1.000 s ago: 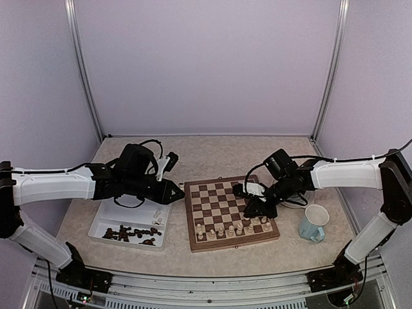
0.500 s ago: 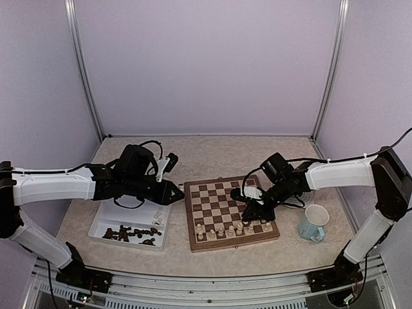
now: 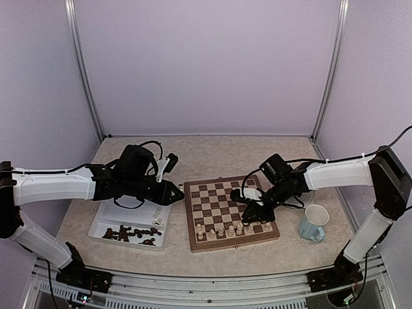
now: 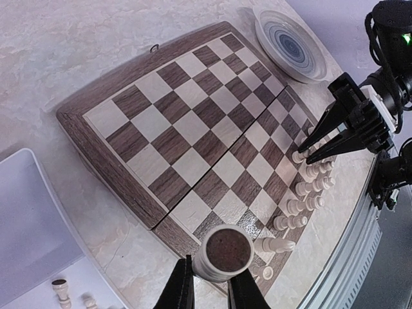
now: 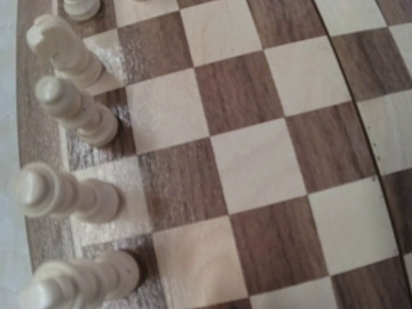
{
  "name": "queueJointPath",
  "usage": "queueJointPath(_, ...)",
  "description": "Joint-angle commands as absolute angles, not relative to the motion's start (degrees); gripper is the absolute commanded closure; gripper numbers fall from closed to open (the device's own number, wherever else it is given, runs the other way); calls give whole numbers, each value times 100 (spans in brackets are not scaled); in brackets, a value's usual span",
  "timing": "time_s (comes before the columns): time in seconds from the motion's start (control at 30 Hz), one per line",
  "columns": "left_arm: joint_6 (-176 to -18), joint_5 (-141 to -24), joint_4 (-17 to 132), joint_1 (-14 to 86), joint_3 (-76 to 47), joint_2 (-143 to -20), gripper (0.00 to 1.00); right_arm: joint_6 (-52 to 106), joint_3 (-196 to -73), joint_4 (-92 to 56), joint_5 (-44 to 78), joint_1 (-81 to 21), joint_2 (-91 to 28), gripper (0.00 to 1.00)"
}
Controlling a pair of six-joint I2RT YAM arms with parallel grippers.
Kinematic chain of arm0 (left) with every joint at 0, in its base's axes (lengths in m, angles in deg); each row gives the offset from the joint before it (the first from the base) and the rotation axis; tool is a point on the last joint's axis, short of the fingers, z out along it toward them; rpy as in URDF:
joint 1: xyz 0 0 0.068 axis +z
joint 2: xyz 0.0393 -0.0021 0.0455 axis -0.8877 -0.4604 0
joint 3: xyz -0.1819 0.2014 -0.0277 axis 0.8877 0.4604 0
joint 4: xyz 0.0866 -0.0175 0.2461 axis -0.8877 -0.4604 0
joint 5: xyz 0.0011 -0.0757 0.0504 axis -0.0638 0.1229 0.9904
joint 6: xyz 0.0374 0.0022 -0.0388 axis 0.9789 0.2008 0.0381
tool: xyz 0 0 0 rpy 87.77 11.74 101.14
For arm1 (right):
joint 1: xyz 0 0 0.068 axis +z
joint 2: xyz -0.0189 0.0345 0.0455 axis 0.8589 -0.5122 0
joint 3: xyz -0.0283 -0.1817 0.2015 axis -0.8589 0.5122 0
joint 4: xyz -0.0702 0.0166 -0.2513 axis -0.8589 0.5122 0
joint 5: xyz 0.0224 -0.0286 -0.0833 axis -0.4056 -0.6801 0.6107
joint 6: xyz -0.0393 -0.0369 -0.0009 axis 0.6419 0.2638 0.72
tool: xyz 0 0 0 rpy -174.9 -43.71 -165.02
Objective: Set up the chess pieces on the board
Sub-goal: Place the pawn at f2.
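The board lies between the arms, with cream chess pieces standing in its two near rows. My left gripper hovers off the board's left edge. In the left wrist view it is shut on a cream piece, seen from its brown felt base, above the board's near corner. My right gripper is low over the right part of the near rows. The left wrist view shows its fingers spread, tips beside a cream piece. The right wrist view shows only squares and cream pieces.
A white tray left of the board holds several dark pieces and a few cream ones. A pale blue mug stands right of the board. A round grey-ringed plate lies beside the board's right edge.
My right gripper has moved a little left and down over the near rows. The left arm has stayed still with its piece.
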State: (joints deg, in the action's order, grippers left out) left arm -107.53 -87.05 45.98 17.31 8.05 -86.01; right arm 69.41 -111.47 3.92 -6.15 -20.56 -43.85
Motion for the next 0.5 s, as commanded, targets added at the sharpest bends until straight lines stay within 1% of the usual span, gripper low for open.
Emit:
queueJointPath(0.0,-10744,-8700,4695,1772,858,-8618,91,6958,-11103,455,-621,-1973,-4444,83)
queueJointPath(0.27,-10744,-8725,4691,1767,850,-8651,91,6896,-11359,684,-633,-1977,-4319,78)
queueJointPath(0.4,-10690,-8891,4677,1767,808,-8677,91,6957,-11803,1074,-590,-1989,-4219,76)
queueJointPath(0.47,-10622,-9204,4626,1764,729,-8733,91,7058,-12117,1283,-569,-1999,-4141,75)
